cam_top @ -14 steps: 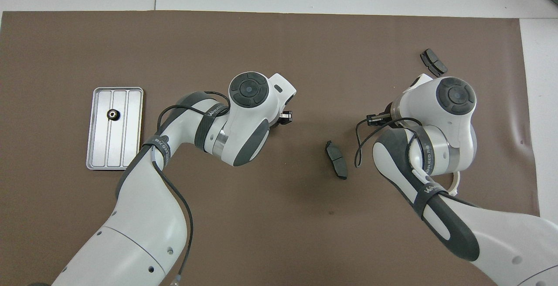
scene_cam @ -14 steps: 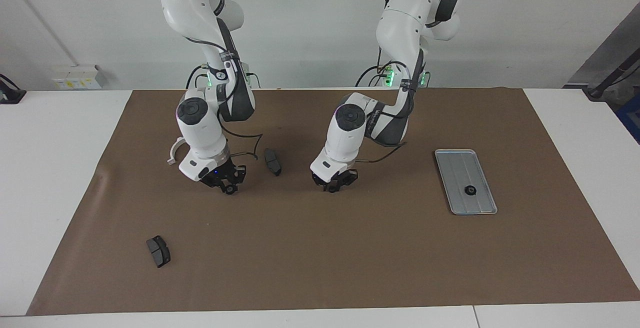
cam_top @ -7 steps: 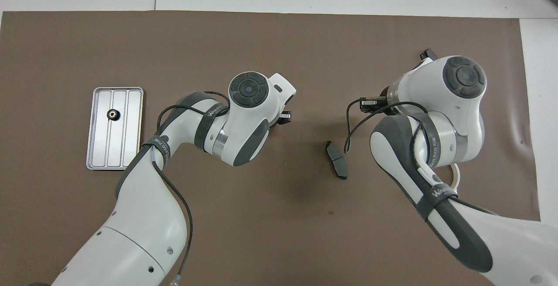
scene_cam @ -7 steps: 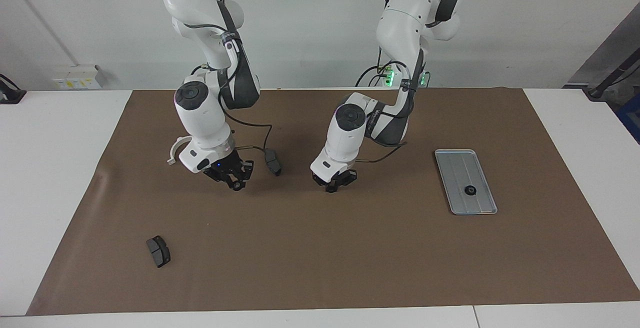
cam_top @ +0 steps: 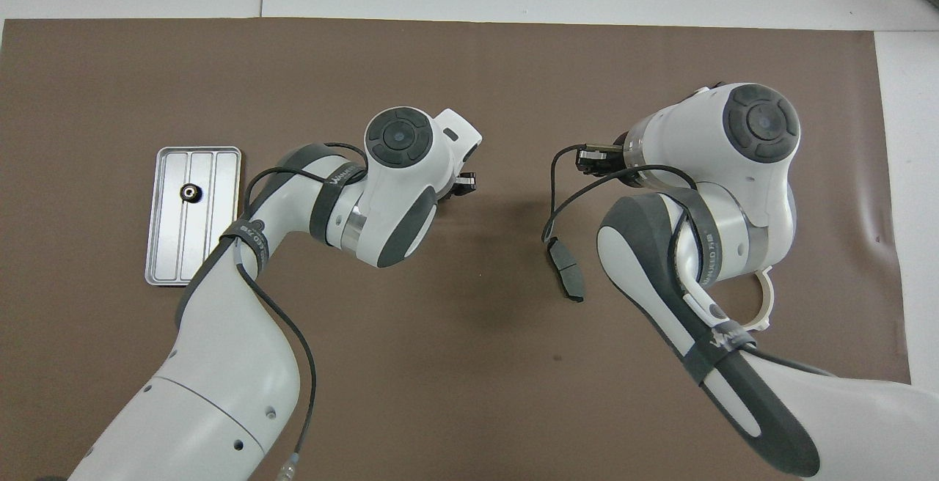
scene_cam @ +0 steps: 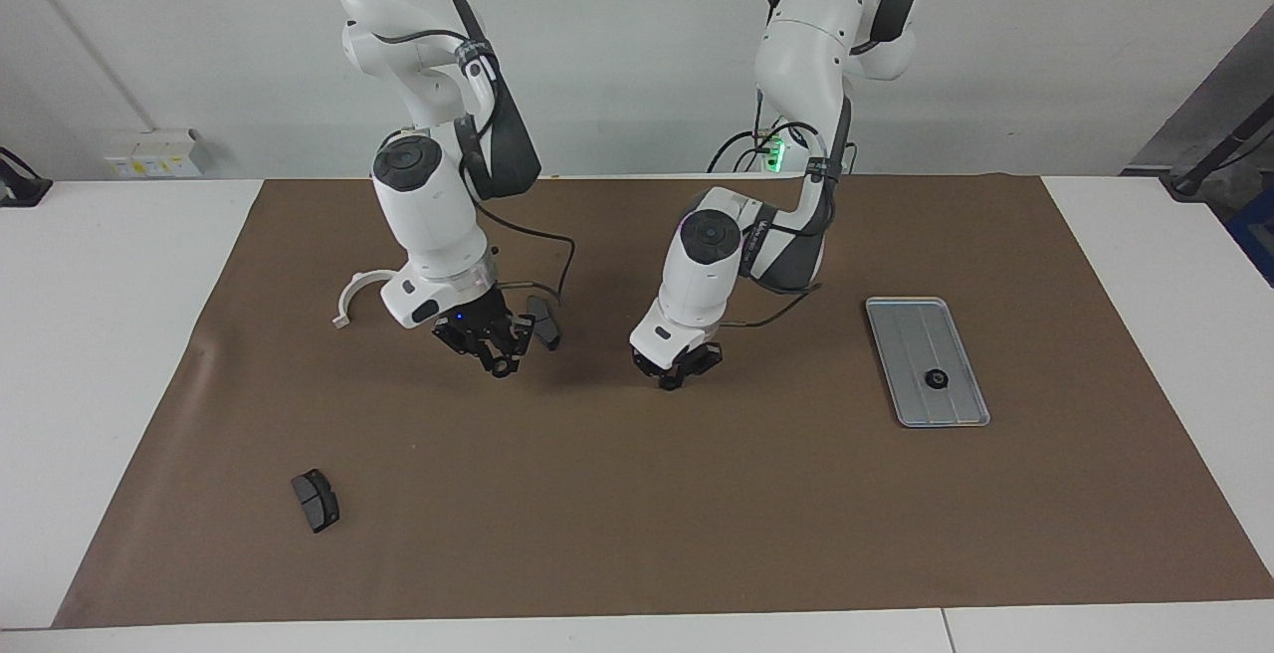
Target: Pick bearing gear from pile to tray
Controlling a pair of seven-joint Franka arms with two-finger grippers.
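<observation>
The silver grooved tray (scene_cam: 911, 334) lies toward the left arm's end of the table, with one small black gear (scene_cam: 935, 379) on it; the tray (cam_top: 213, 232) and the gear (cam_top: 191, 192) also show in the overhead view. The pile is a loose scatter: a dark brake pad (scene_cam: 544, 326), a second pad (scene_cam: 316, 500) and a white curved bracket (scene_cam: 353, 293). My right gripper (scene_cam: 495, 352) hangs well above the mat beside the first pad (cam_top: 568, 276). My left gripper (scene_cam: 682, 366) hangs low over the table's middle. No loose gear shows on the mat.
A brown mat (scene_cam: 697, 514) covers the table. The second pad lies farther from the robots, toward the right arm's end; the right arm hides it in the overhead view. The bracket (cam_top: 763, 309) shows partly under the right arm there.
My right arm has risen and swung its gripper toward the table's middle, up to the brake pad. My left gripper has shifted slightly toward the tray. The parts on the mat have not moved.
</observation>
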